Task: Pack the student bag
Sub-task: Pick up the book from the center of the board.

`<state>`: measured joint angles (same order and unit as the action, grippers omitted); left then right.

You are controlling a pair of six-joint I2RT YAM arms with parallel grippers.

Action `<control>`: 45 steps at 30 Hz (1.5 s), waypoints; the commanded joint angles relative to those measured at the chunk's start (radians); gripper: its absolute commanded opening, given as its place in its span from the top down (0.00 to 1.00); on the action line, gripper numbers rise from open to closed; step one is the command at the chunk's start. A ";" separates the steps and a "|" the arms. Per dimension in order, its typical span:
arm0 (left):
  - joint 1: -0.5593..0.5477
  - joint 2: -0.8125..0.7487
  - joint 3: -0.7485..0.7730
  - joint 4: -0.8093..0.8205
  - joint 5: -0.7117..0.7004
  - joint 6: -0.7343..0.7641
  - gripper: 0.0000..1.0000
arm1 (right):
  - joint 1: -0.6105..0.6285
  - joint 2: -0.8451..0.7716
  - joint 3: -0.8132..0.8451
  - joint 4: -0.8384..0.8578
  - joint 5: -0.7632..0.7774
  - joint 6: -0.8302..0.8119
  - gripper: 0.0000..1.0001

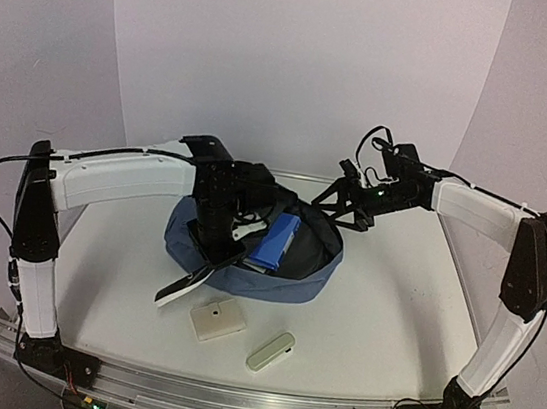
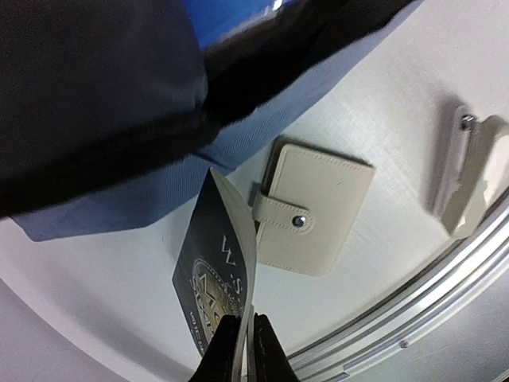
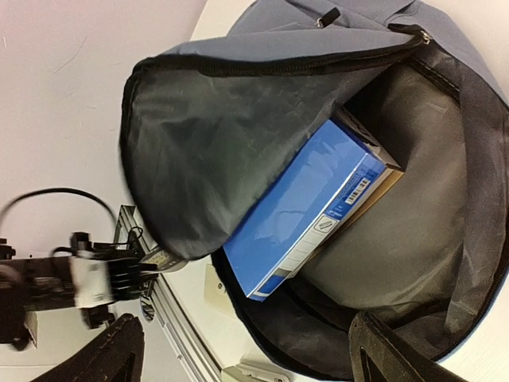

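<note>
The slate-blue student bag (image 1: 288, 285) lies open in the middle of the table. A bright-blue notebook (image 1: 277, 242) sticks out of its mouth and also shows in the right wrist view (image 3: 306, 211). My left gripper (image 1: 218, 256) is at the bag's front left edge, shut on a thin dark booklet (image 2: 208, 278) with a round seal, which hangs down toward the table (image 1: 180, 289). My right gripper (image 1: 357, 201) is open and empty over the bag's back right rim. Its fingers (image 3: 119, 354) spread wide above the bag's dark lining (image 3: 398, 239).
A cream snap wallet (image 1: 217, 319) lies on the table in front of the bag, just beside the booklet (image 2: 314, 208). A cream stapler lies to its right (image 2: 477, 179). A metal rail (image 1: 247, 403) runs along the near edge.
</note>
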<state>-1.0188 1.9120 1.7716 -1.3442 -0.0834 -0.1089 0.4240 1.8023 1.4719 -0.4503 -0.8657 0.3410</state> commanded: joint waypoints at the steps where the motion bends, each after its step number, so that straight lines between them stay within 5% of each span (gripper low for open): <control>1: -0.034 -0.058 0.186 -0.077 -0.014 0.042 0.92 | 0.004 -0.057 0.007 -0.002 -0.070 -0.012 0.11; 20: -0.173 0.082 0.460 -0.031 -0.360 0.213 0.91 | 0.093 -0.062 0.021 0.008 -0.200 0.205 0.11; 33: -0.235 0.113 0.490 -0.007 -0.425 0.257 0.91 | 0.178 -0.016 0.018 0.053 -0.246 0.246 0.26; 36: -0.242 0.116 0.490 -0.007 -0.432 0.260 0.91 | 0.193 -0.005 0.023 0.075 -0.259 0.269 0.37; 41: -0.247 0.117 0.481 -0.015 -0.449 0.253 0.90 | 0.198 -0.003 0.042 0.097 -0.279 0.290 0.70; 45: -0.259 0.122 0.482 -0.047 -0.464 0.229 0.80 | 0.197 -0.009 0.042 0.108 -0.306 0.299 0.98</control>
<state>-1.2643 2.0318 2.2127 -1.3621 -0.4939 0.1335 0.6170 1.7992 1.4743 -0.3922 -1.1181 0.6264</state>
